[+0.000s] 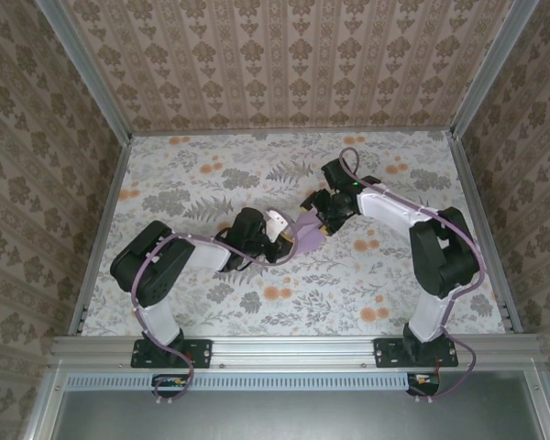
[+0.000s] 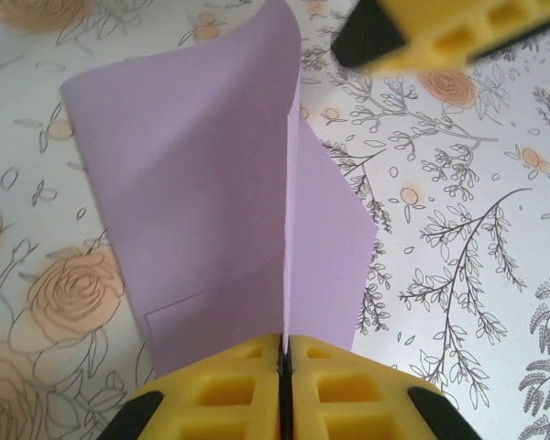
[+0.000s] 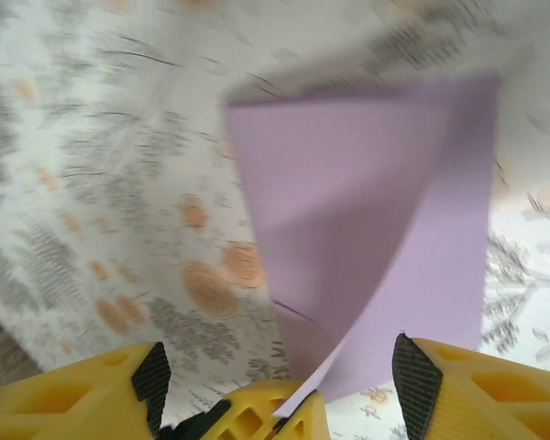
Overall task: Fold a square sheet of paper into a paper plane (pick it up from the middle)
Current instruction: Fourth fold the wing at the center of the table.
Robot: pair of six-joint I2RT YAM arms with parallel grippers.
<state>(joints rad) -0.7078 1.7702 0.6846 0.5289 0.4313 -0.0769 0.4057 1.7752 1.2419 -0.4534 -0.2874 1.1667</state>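
The square sheet of paper (image 1: 304, 235) is lilac, creased down its middle, and held off the flowered table between the two arms. My left gripper (image 2: 285, 346) is shut on the fold at the sheet's near edge, and the two halves (image 2: 211, 211) rise and curl away from the yellow pads. My right gripper (image 3: 280, 376) stands open around the other side of the paper (image 3: 367, 202), its two black-tipped fingers (image 3: 412, 371) wide apart and off the sheet. In the top view my left gripper (image 1: 287, 242) and my right gripper (image 1: 324, 224) meet at the paper, mid-table.
The flowered tablecloth (image 1: 211, 174) covers the whole table. Patterned walls with metal rails (image 1: 101, 229) close it in on three sides. One yellow finger of the right gripper (image 2: 422, 32) hangs beyond the paper's top in the left wrist view.
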